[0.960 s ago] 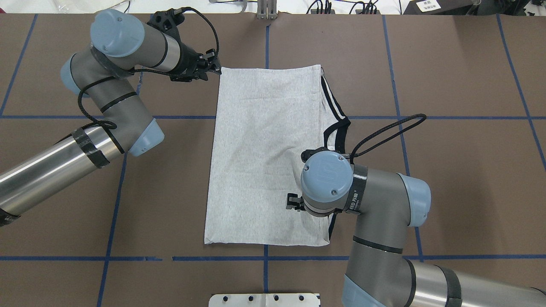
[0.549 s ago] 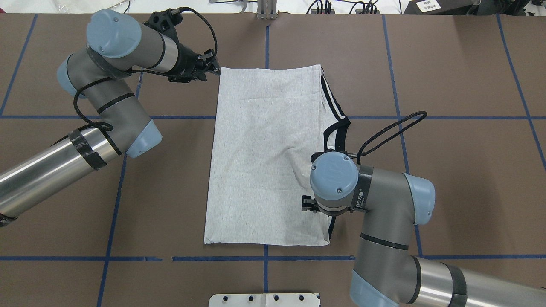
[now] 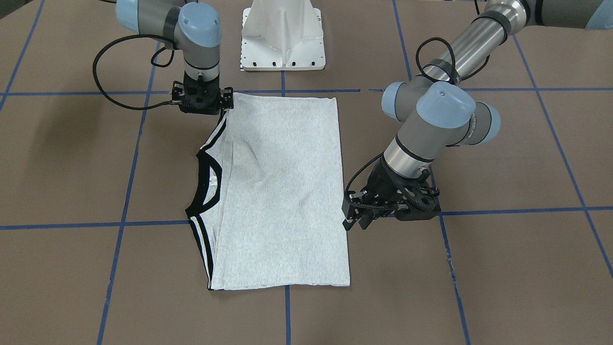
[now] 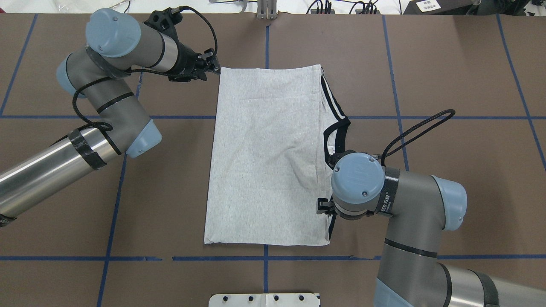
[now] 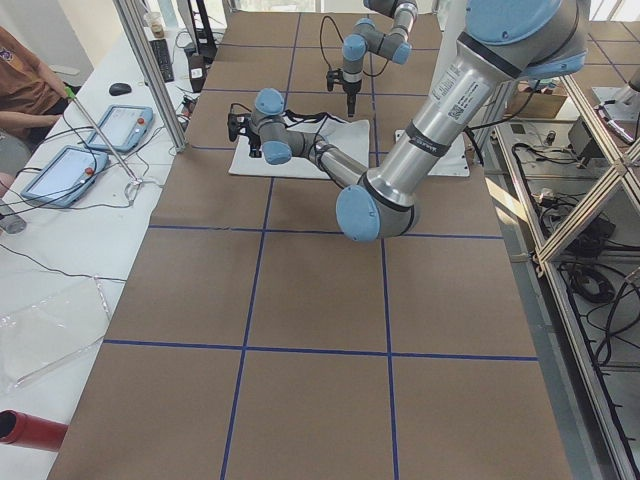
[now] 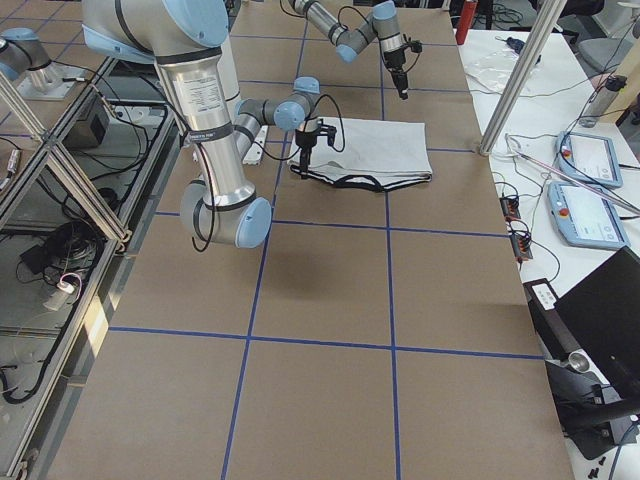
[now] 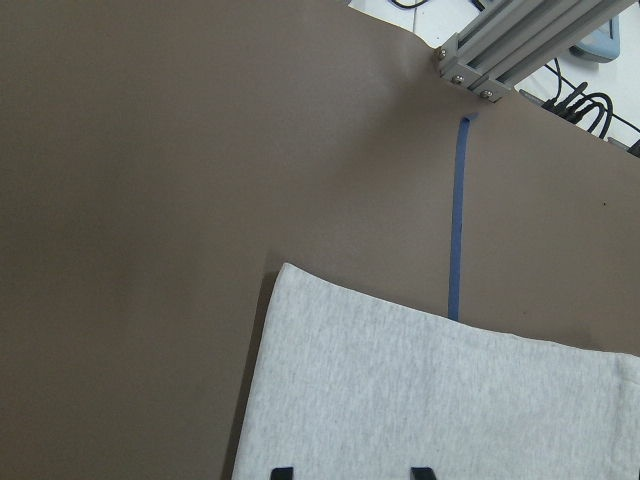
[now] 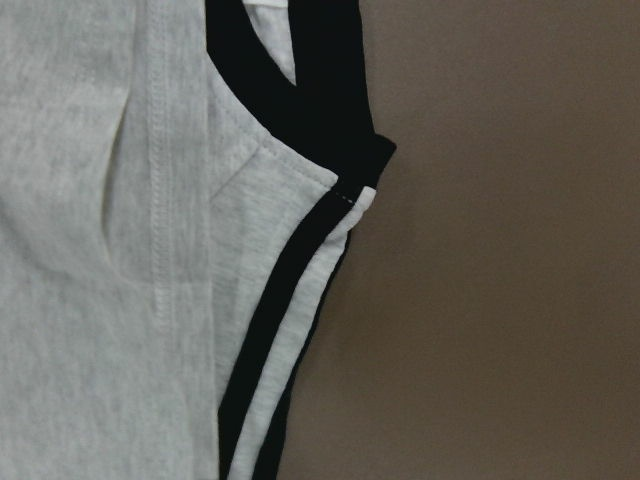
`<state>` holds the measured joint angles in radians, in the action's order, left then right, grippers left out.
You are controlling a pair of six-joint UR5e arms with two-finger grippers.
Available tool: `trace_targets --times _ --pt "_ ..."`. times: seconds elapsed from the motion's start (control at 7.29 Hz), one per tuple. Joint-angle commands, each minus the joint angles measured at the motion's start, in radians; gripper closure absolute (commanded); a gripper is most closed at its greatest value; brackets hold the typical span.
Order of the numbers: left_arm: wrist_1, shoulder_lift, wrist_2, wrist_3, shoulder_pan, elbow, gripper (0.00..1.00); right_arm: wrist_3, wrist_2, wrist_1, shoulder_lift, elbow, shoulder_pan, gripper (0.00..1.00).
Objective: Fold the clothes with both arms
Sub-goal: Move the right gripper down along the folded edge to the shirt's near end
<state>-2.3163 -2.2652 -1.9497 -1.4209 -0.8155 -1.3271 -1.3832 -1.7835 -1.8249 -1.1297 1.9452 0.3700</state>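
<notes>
Shift: our right gripper had slid from mid-panel to the striped shoulder edge, jaws open, empty | left gripper stayed over the far corner, fingers apart, empty | T-shirt lay narrow-folded on table | we judged corner grasps next.

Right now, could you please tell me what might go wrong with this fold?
The left claw hangs open right at the shirt's far corner, so it may close on one layer only or miss. The right claw sits over the layered striped edge; a partial pinch could undo the fold. The crease mid-shirt may get pressed in.
</notes>
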Motion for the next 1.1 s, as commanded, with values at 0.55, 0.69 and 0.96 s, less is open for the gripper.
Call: trace_targets --times 0.55,0.69,0.96 --pt "-0.002 0.021 0.002 0.0 0.001 -0.014 0.5 -0.854 0.165 0.222 0.021 -0.005 -0.127 0.07" --pt "0.0 0.023 0.002 0.0 0.001 -0.014 0.5 -0.852 0.164 0.225 0.016 -0.011 -0.129 0.07" --pt "-0.001 0.027 0.003 0.0 0.001 -0.017 0.5 -0.852 0.167 0.226 0.016 -0.014 -0.132 0.07"
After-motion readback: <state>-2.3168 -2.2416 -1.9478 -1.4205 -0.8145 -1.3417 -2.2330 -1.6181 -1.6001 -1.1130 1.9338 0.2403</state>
